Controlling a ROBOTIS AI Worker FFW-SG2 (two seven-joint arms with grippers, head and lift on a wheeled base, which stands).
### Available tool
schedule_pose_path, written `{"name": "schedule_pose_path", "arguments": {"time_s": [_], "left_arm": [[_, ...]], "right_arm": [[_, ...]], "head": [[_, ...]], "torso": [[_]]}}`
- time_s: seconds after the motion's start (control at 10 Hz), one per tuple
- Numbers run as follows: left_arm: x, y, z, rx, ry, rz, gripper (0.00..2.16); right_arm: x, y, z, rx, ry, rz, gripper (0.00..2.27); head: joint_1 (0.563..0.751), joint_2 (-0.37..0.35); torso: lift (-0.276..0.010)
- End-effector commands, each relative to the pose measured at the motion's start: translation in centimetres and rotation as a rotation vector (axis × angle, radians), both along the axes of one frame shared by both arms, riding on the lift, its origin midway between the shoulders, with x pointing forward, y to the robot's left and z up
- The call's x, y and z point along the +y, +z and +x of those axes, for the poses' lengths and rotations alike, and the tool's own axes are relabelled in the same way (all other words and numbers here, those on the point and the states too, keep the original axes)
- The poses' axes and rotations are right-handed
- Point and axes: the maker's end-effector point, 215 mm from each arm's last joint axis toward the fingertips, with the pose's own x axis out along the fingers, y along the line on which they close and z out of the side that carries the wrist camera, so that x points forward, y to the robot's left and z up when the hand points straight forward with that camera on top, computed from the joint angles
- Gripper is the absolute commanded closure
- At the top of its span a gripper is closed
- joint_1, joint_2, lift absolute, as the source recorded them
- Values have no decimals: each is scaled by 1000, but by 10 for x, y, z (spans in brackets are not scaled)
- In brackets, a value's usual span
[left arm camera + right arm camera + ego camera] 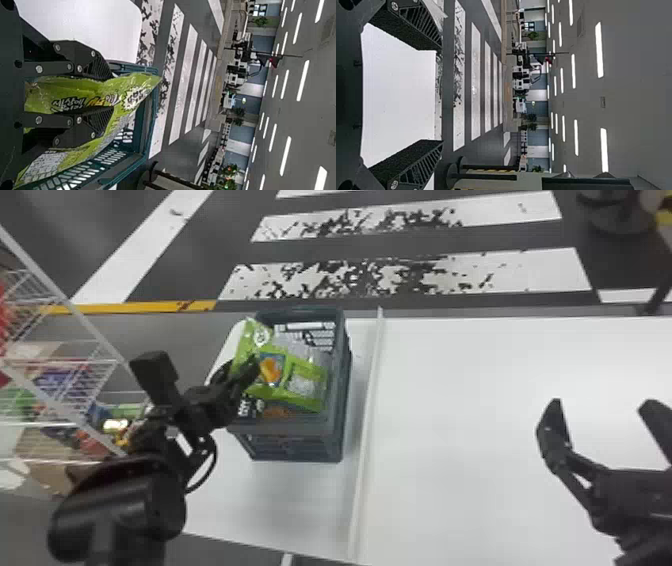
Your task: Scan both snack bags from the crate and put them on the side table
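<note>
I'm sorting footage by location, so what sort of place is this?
Probably a large indoor demo hall with a mock shop: stocked wire shelves, crosswalk-like floor stripes and rows of ceiling lights.

It looks like a large indoor hall, maybe a lab or demo space with a shop-like corner: wire shelving [55, 361] full of colourful packages [56, 384] stands left of the jaws of the left gripper [242, 370]. Beyond them, crosswalk-like stripes [520, 272] cross the dark floor [500, 237], with plants [231, 171] farther off and strip lights [303, 81] overhead.
</note>
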Motion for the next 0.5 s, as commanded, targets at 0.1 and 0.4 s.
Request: {"name": "schedule_pose_path", "arguments": {"time_s": [0.1,0.4], "left_arm": [[7,6,-4,-8,23,10,1767],[17,39,-10,-67,94,55,2128]], "right_arm": [[1,0,0,1,0,2,87],[1,0,0,1,0,2,87]], "head": [[695,243],[695,264]], "torso": [[-87],[-87]]}}
